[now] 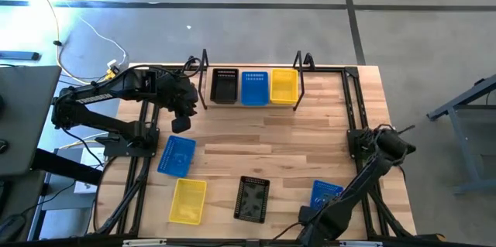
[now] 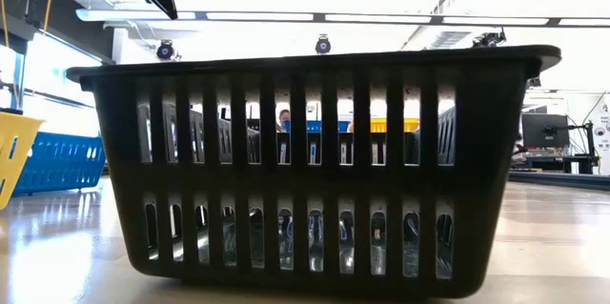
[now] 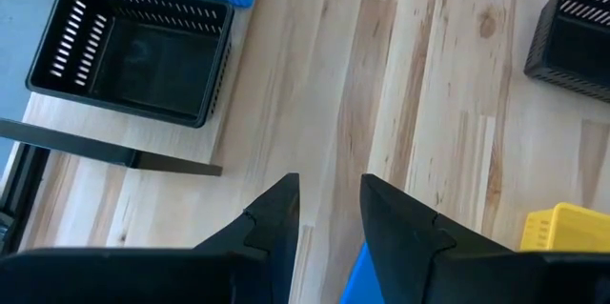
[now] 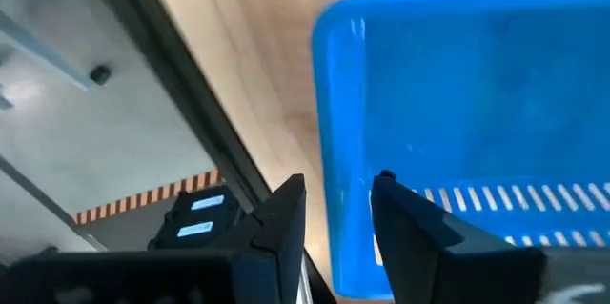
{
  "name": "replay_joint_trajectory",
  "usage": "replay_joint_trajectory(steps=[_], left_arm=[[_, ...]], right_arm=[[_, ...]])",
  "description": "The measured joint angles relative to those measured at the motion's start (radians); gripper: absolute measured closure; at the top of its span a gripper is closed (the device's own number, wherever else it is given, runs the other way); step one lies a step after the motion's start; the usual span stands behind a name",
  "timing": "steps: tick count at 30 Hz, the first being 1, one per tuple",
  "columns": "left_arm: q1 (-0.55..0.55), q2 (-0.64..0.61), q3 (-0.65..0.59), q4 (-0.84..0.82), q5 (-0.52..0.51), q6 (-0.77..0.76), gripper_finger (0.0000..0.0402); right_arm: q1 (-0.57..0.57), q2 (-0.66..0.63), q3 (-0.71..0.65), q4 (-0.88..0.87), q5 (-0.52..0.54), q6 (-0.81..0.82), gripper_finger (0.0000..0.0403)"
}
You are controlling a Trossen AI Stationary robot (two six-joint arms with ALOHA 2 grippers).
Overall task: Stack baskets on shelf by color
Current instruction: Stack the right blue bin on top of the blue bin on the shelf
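Note:
The shelf (image 1: 310, 100) stands along the table's far edge and carries a black basket (image 1: 225, 86), a blue one (image 1: 254, 88) and a yellow one (image 1: 284, 86) side by side. On the tabletop lie a blue basket (image 1: 177, 156), a yellow basket (image 1: 187, 200), a black basket (image 1: 253, 198) and another blue basket (image 1: 325, 194). My left gripper (image 1: 180, 123) hovers open above bare wood between the shelf and the left blue basket (image 3: 329, 218). My right gripper (image 4: 338, 213) is low at the near edge, part open at the right blue basket (image 4: 477, 85). My right gripper straddles the wall of the right blue basket at its rim (image 4: 338, 166), one finger (image 4: 405, 228) inside the basket and the other (image 4: 281, 223) outside. The high view shows the basket low at the table's near right.
The black basket (image 2: 315, 171) stands right in front of the low camera and hides most of the table behind it; yellow (image 2: 14, 152) and blue (image 2: 62, 161) baskets show at its left. Black frame rods run along both table sides (image 1: 356, 115). Bare wood lies in the table's middle (image 1: 271, 142).

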Motion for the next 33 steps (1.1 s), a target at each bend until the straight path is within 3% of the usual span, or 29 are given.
replay_joint_trajectory(steps=[5,11,17,24,33], left_arm=[[0.000,0.000,0.000,0.000,0.000,0.009,0.0299],[0.000,0.000,0.000,0.000,0.000,0.009,0.0299],[0.000,0.000,0.000,0.000,0.000,0.008,0.0299],[0.000,0.000,0.000,0.001,0.000,0.001,0.0299],[0.000,0.000,0.000,0.000,0.000,0.027,0.0299]], right_arm=[[0.000,0.024,0.000,-0.028,-0.010,0.057,0.0313],[-0.013,0.021,0.003,-0.039,-0.001,0.084,0.0395],[-0.048,0.020,0.066,-0.094,0.001,0.077,0.0400],[-0.125,0.019,0.199,-0.188,0.094,0.037,0.0401],[-0.298,0.019,0.375,-0.301,0.225,-0.186,0.0402]])
